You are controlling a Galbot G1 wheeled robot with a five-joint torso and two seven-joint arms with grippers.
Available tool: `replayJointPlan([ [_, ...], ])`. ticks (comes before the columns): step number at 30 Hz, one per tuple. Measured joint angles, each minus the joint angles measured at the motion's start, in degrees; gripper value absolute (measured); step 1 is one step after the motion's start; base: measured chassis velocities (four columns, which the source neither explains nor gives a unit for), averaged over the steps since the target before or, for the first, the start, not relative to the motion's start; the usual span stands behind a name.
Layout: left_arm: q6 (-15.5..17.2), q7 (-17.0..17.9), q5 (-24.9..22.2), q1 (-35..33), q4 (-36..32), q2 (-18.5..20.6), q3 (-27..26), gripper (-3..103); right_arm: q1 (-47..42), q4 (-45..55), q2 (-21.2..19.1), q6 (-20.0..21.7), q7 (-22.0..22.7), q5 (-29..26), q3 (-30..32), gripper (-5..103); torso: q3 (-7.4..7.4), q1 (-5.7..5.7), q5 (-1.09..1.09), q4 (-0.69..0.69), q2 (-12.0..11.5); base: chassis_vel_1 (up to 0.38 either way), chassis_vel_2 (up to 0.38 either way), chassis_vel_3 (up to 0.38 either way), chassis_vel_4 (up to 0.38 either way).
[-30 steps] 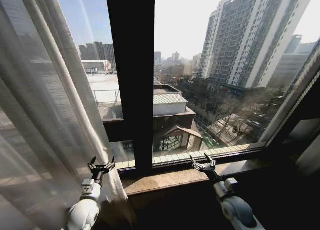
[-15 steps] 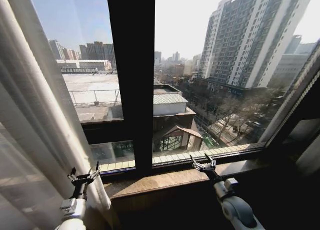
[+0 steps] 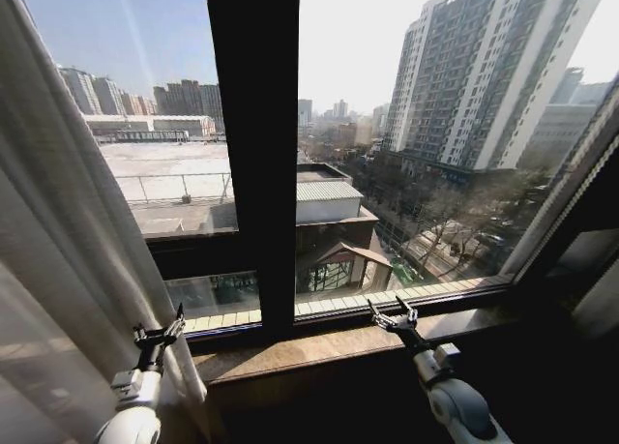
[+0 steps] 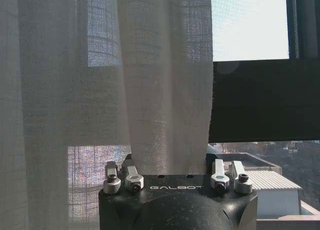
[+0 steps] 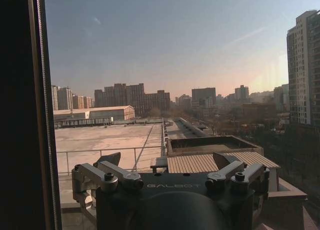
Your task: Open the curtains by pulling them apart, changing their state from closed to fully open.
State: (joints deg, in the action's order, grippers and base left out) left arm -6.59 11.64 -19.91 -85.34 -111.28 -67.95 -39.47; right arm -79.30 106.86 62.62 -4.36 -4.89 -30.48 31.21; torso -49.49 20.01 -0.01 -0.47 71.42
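Sheer cream curtain (image 3: 58, 251) hung bunched at the left side of the window, its pleats running from the top of the head view down past the left gripper (image 3: 160, 334). Left gripper's fingers were spread wide, and in the head view they sat against the curtain's right edge, low down near the hem. From the left wrist view, a fold of the curtain (image 4: 100, 79) dropped straight down into the gap between the two finger pairs, with more fabric spread beyond one finger (image 4: 121, 176); the other side showed bare glass and the dark window frame bar (image 4: 265, 99). Couldn't confirm the fingers were actually touching the cloth — the fold lay between them, but they weren't closed on it.

Right gripper (image 3: 393, 318) was held up over the stone windowsill (image 3: 319, 345), well clear of the curtain, fingers spread open and gripping nothing. Its wrist view had the open fingers (image 5: 106, 176) framing glass and rooftops, with the dark vertical frame post (image 5: 20, 109) off to one side of them.

Wide vertical mullion (image 3: 253, 144) stood between the two grippers.
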Motion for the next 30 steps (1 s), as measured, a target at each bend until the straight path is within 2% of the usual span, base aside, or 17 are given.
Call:
replayJointPlan([
  [1, 0.0, -0.1, -0.4, 0.5, 0.4, 0.2, 0.1, 62, 0.0, 0.0, 0.0, 0.0, 0.0, 0.0, 0.0, 100, 0.0, 0.0, 0.0, 0.0, 0.0, 0.0, 0.0, 0.0, 0.0],
  [2, 0.0, -0.1, -0.4, 0.5, 0.4, 0.2, 0.1, 62, 0.0, 0.0, 0.0, 0.0, 0.0, 0.0, 0.0, 100, 0.0, 0.0, 0.0, 0.0, 0.0, 0.0, 0.0, 0.0, 0.0],
  [4, -0.2, -0.3, -0.7, 0.7, 0.7, 0.2, 0.2, 51, 0.0, 0.0, 0.0, 0.0, 0.0, 0.0, 0.0, 100, 0.0, 0.0, 0.0, 0.0, 0.0, 0.0, 0.0, 0.0, 0.0],
  [5, -0.3, -0.4, -0.8, 0.8, 0.8, 0.2, 0.2, 51, 0.0, 0.0, 0.0, 0.0, 0.0, 0.0, 0.0, 100, 0.0, 0.0, 0.0, 0.0, 0.0, 0.0, 0.0, 0.0, 0.0],
  [6, -0.6, -0.7, -1.3, 0.9, 0.9, 0.3, 0.2, 40, 0.0, 0.0, 0.0, 0.0, 0.0, 0.0, 0.0, 100, 0.0, 0.0, 0.0, 0.0, 0.0, 0.0, 0.0, 0.0, 0.0],
  [7, -0.8, -0.9, -1.5, 0.9, 0.9, 0.3, 0.2, 35, 0.0, 0.0, 0.0, 0.0, 0.0, 0.0, 0.0, 100, 0.0, 0.0, 0.0, 0.0, 0.0, 0.0, 0.0, 0.0, 0.0],
  [9, -0.9, -1.0, -1.5, 0.9, 1.0, 0.3, 0.1, 35, 0.0, 0.0, 0.0, 0.0, 0.0, 0.0, 0.0, 100, 0.0, 0.0, 0.01, 0.0, 0.0, 0.0, 0.0, 0.0, 0.0],
  [11, -1.0, -1.1, -1.5, 0.8, 1.1, 0.3, 0.1, 24, 0.0, 0.0, 0.0, 0.0, 0.0, 0.0, 0.0, 100, 0.0, 0.0, 0.01, 0.0, 0.0, 0.0, 0.0, 0.0, 0.0],
  [12, -1.0, -1.1, -1.5, 0.8, 1.1, 0.3, 0.1, 24, 0.0, 0.0, 0.0, 0.0, 0.0, 0.0, 0.0, 100, 0.0, 0.0, 0.01, 0.0, 0.0, 0.0, 0.0, 0.0, 0.0],
  [15, -1.2, -1.1, -1.5, 0.7, 1.5, 0.1, 0.1, 7, 0.0, 0.0, 0.0, 0.0, 0.0, 0.0, 0.0, 100, 0.0, 0.0, 0.0, 0.0, 0.0, 0.0, 0.0, 0.0, 0.0],
  [17, -1.2, -1.0, -1.5, 0.7, 1.5, 0.1, 0.1, 7, 0.0, 0.0, 0.0, 0.0, 0.0, 0.0, 0.0, 100, 0.0, 0.0, 0.01, 0.0, 0.0, 0.0, 0.0, 0.0, 0.0],
  [19, -1.2, -1.0, -1.5, 0.8, 1.6, 0.0, 0.1, 1, 0.0, 0.0, 0.0, 0.0, 0.0, 0.0, 0.0, 100, 0.0, 0.0, 0.01, 0.0, 0.0, 0.0, 0.0, 0.0, 0.0],
  [30, -1.9, -1.0, -0.4, 1.0, 2.9, -0.3, 0.2, 0, 0.0, 0.0, 0.0, 0.0, 0.0, 0.0, 0.0, 100, 0.0, 0.0, 0.01, 0.0, 0.0, 0.0, 0.0, 0.0, 0.0],
])
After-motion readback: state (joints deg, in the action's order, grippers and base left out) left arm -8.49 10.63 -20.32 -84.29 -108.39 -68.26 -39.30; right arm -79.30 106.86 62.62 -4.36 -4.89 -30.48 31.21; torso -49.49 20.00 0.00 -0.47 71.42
